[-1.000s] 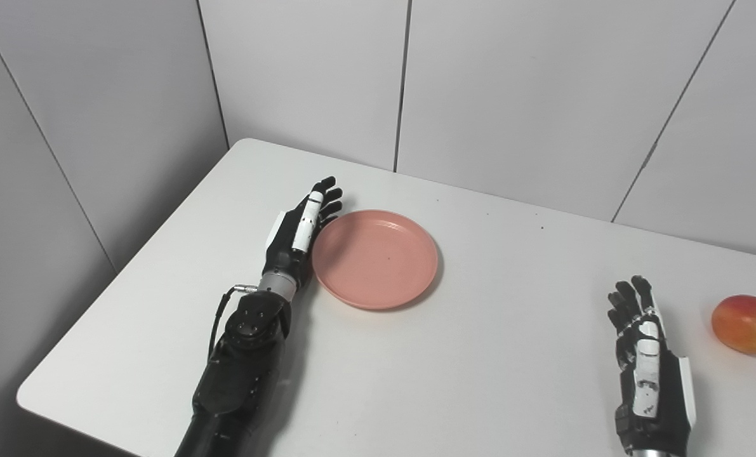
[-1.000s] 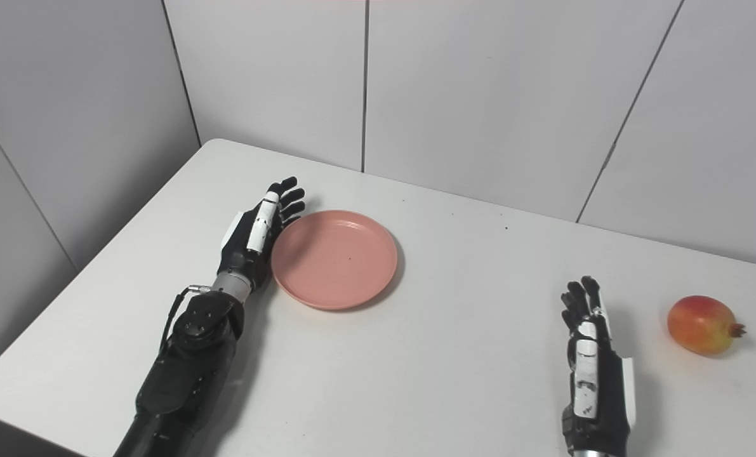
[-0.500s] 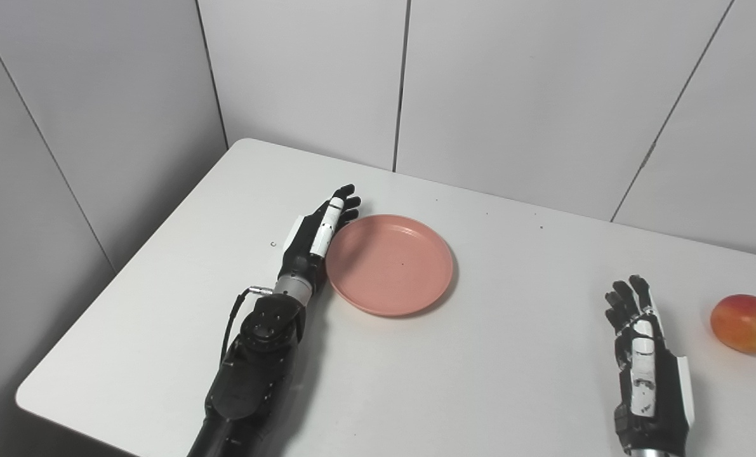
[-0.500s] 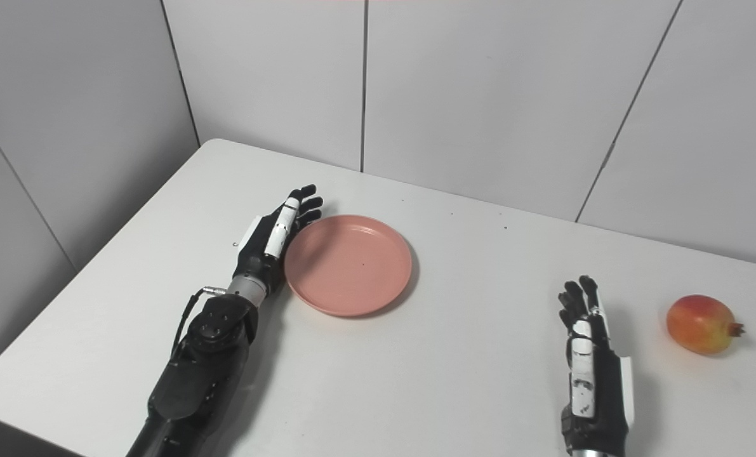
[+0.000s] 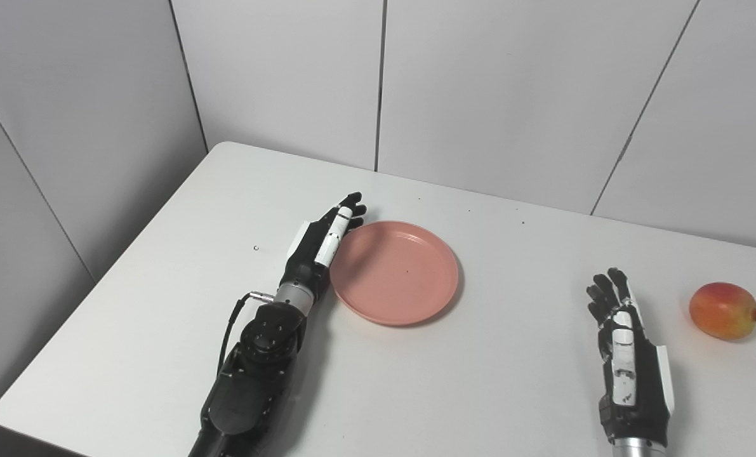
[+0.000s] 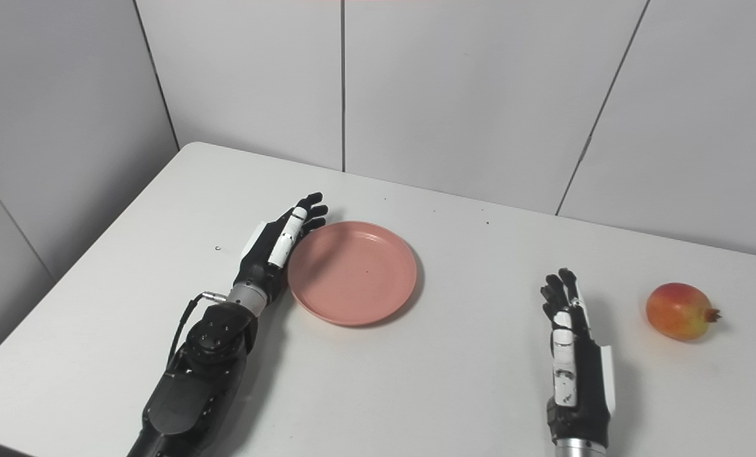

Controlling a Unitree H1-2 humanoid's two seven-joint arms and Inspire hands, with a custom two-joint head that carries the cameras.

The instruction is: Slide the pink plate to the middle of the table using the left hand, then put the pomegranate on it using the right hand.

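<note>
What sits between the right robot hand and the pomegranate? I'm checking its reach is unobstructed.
Nothing: only bare white table lies between the right robot hand and the pomegranate. Both eye views show that gap.

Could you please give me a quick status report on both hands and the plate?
Left hand open, flat against pink plate rim. Right hand open, holding nothing. Pomegranate on the table right of it, untouched. Right hand between plate and pomegranate.

Left hand (image 5: 317,247) against pink plate (image 5: 395,271)
</note>
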